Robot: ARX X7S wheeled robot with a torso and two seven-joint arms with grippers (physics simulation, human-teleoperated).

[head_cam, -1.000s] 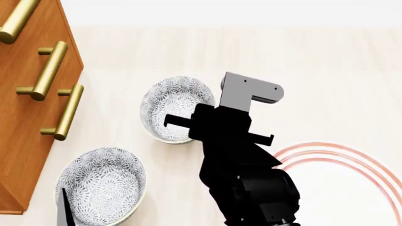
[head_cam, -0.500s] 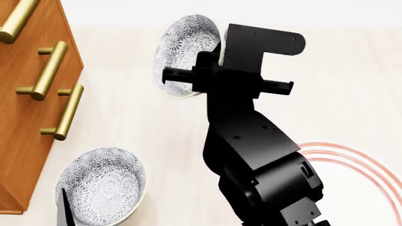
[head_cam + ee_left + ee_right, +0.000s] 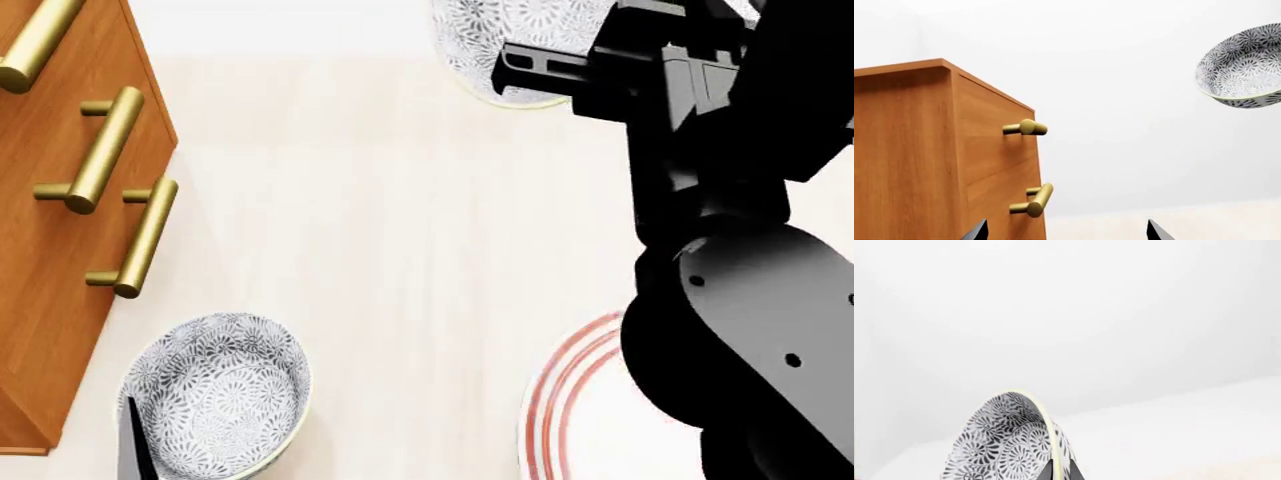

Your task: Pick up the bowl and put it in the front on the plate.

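Note:
The bowl [image 3: 501, 40], white with a dense grey-blue floral pattern, hangs in the air at the top of the head view, tilted on edge. My right gripper [image 3: 561, 70] is shut on its rim. In the right wrist view its two fingertips [image 3: 1061, 471] pinch the rim of the bowl [image 3: 1004, 442]. The left wrist view shows the bowl [image 3: 1244, 67] aloft. The plate [image 3: 558, 400], white with red rings, lies at the lower right, mostly hidden under my right arm. My left gripper [image 3: 1065, 232] is open with nothing between its fingers.
An identical patterned bowl [image 3: 214, 390] sits on the pale counter at the lower left, with a left fingertip [image 3: 134, 440] showing over it. A wooden drawer cabinet [image 3: 54, 250] with brass handles [image 3: 140, 235] stands along the left; the left wrist view also shows that cabinet [image 3: 914, 155].
My right arm has lifted the bowl off the counter and carried it up and to the right in the head view. The arm now covers more of the plate. The left gripper has not moved.

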